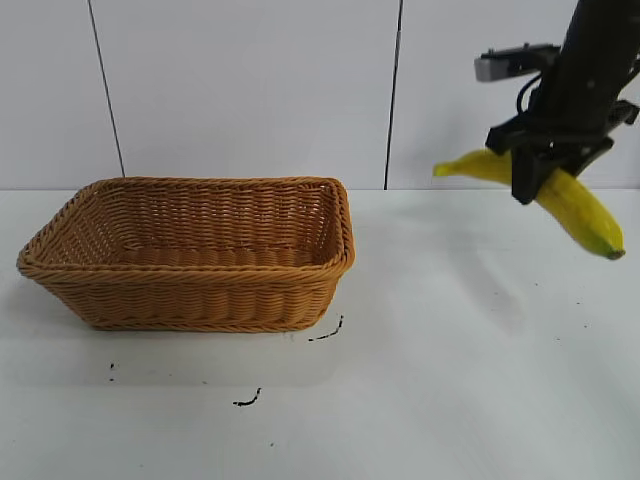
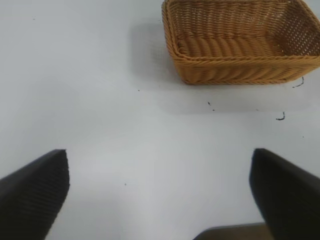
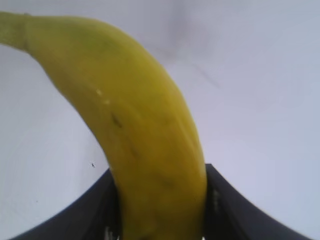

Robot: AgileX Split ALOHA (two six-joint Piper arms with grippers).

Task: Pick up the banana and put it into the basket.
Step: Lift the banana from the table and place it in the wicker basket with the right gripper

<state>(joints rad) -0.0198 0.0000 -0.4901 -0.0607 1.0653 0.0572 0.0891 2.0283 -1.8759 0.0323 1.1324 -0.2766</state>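
Nearest the exterior camera, the white worktop (image 1: 450,380) carries a few small black scuff marks (image 1: 248,400), one just in front of the wicker basket's near right corner and others closer to the camera.

Behind those marks the wicker basket (image 1: 190,255) sits on the left half of the worktop, upright, its long side facing the camera and its braided rim flaring outward. Nothing shows inside it. From the left wrist view the basket (image 2: 240,42) lies well ahead of the left hand (image 2: 160,195), whose two dark fingers (image 2: 35,190) stand spread wide apart over bare worktop, grasping nothing. This arm does not appear in the exterior view.

Farther back and high on the right, the right hand (image 1: 545,165) hangs in the air, well apart from the basket and raised well above the worktop. It is clenched on the banana (image 1: 580,210) near the fruit's middle. The banana slopes downward: its stem end points toward the basket side, while its dark tip hangs lower toward the right edge. In the right wrist view the banana (image 3: 145,150) fills the gap between the dark fingers (image 3: 230,205), pressed against both.
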